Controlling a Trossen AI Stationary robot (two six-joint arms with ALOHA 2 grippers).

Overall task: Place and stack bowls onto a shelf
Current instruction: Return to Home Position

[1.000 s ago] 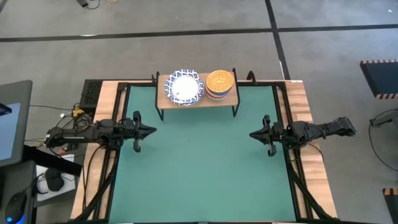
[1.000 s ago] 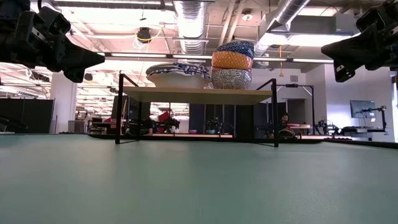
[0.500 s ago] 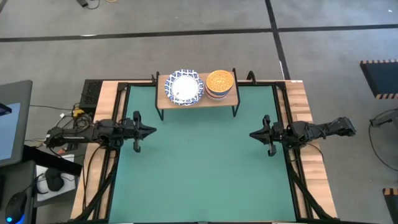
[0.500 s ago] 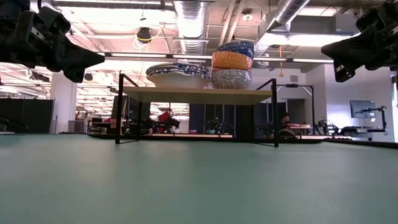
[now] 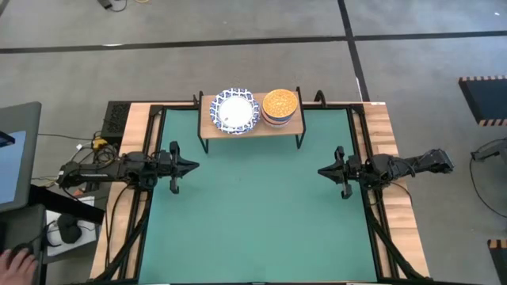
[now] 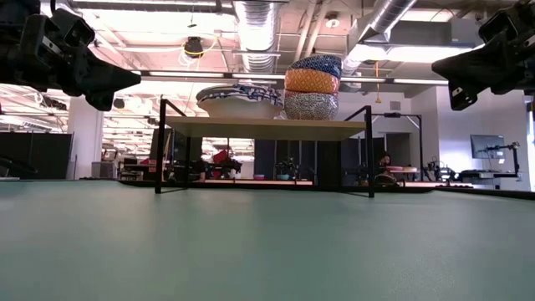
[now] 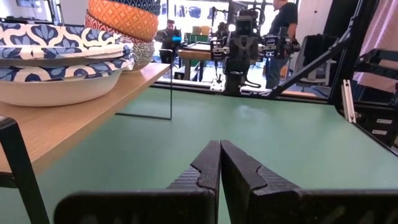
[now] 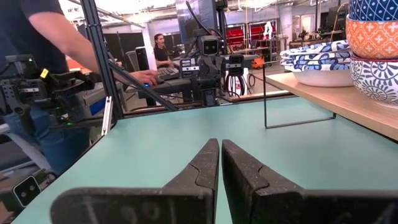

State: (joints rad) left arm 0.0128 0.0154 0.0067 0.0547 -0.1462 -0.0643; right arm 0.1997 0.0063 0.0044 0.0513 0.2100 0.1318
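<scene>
The shelf [image 5: 252,127], a wooden plank on thin black legs, stands at the table's far middle. On its left half rests a stack of wide white bowls with blue lattice rims [image 5: 234,111]. On its right half rests a stack of smaller bowls [image 5: 280,105], an orange one showing on top in the high view; the low view shows a blue one [image 6: 314,64] above the orange. My left gripper [image 5: 196,166] is shut and empty at the table's left side. My right gripper [image 5: 321,171] is shut and empty at the table's right side.
The green table [image 5: 253,222] lies bare between both arms and toward the near edge. A person's hand [image 5: 14,261] shows at the lower left beyond the table. People stand in the room behind, seen in the right wrist view [image 8: 56,43].
</scene>
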